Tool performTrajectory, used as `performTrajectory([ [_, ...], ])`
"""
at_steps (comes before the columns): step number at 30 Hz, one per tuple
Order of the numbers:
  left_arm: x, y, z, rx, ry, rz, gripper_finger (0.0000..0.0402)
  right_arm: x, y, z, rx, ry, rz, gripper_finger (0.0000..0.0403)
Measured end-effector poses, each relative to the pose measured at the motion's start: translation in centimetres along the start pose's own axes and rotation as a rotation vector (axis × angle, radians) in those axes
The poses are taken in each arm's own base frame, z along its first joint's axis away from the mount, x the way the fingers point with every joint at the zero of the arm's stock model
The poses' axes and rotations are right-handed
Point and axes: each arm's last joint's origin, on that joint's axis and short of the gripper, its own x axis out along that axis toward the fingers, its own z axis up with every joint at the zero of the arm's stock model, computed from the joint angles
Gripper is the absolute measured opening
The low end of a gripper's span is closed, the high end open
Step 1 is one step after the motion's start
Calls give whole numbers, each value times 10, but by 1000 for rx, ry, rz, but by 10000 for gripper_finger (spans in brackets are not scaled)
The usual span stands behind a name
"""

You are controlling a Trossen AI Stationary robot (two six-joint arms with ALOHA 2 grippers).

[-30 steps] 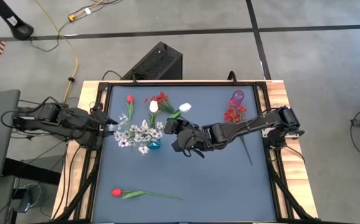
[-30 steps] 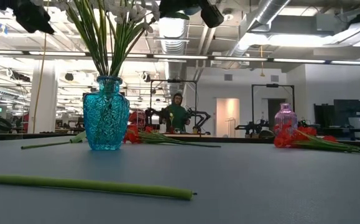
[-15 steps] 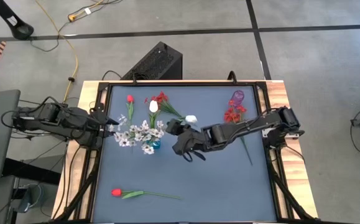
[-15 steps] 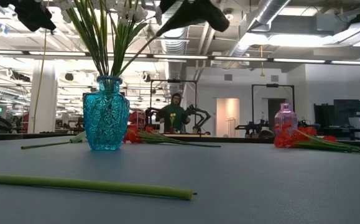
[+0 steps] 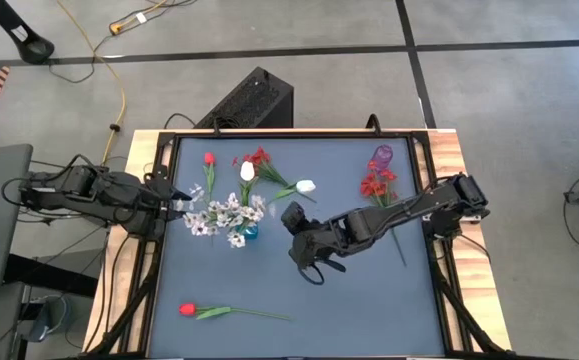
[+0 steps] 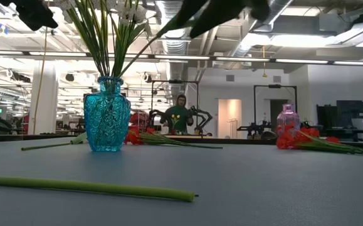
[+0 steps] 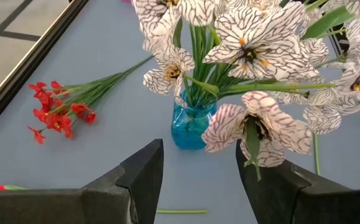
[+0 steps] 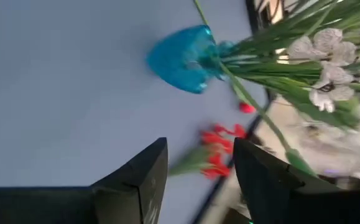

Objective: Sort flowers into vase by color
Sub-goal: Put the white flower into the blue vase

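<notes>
Near the middle of the tabletop, I am seeing my right end effector hanging above the dark surface, just beside the blue vase, with its 2 fingers spread apart and gripping nothing. The white tulip is leaning out of that vase on a long stem, alongside the white blossoms filling it. My left end effector is waiting at the tabletop's left edge, facing the vase, fingers parted and empty. 1 red tulip is lying near the front edge. Another red tulip and a red spray are lying behind the vase, and a second white tulip is standing in it. More red blossoms are lying beside the pink vase.
</notes>
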Motion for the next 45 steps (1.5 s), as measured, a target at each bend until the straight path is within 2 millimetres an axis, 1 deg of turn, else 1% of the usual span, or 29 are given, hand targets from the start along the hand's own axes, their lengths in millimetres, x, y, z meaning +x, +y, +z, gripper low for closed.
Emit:
performTrajectory([
  [3, 0, 0, 0, -1, -4, -1, 190, -10, 3, -3, 101, -26, 72, 202],
  [5, 0, 0, 0, -1, -3, -1, 190, -17, 4, -8, 175, -22, 127, 198],
  [8, 0, 0, 0, -1, -2, -3, 190, -24, 2, -23, 324, -18, 246, 191],
  [10, 0, 0, 0, -1, -2, -6, 190, -19, 3, -36, 422, -28, 311, 186],
  [12, 0, 0, 0, -1, -1, -6, 190, -9, 8, -48, 481, -60, 347, 181],
  [14, 0, 0, 0, -1, -1, -7, 190, 4, 17, -58, 510, -124, 342, 177],
  [19, 0, -1, 0, -1, 8, -39, 190, 30, 48, -83, 618, -303, 302, 168],
  [21, 0, -1, 0, 0, 12, -50, 190, 37, 63, -92, 667, -347, 265, 165],
  [24, 0, -1, 0, 16, 11, -50, 190, 46, 75, -96, 731, -502, 135, 160],
  [26, 0, -1, 0, 32, 9, -47, 190, 52, 77, -97, 772, -629, 26, 158],
  [28, 0, -1, 0, 41, 4, -30, 190, 62, 77, -97, 805, -721, -71, 158],
  [30, 0, -1, 1, 41, -4, -16, 190, 76, 73, -99, 839, -792, -167, 158],
  [32, 0, -1, 2, 38, -14, -16, 190, 91, 69, -100, 861, -823, -229, 158],
  [35, 0, -1, 2, 32, -18, -19, 190, 117, 66, -104, 892, -806, -257, 158],
  [38, 0, -1, 2, 32, -17, -21, 190, 137, 58, -108, 932, -867, -249, 158],
  [42, 0, -1, 2, 33, -10, -33, 190, 152, 48, -112, 931, -1000, -249, 158],
  [45, 0, -1, 1, 35, -7, -32, 190, 159, 47, -118, 935, -1067, -234, 158],
])
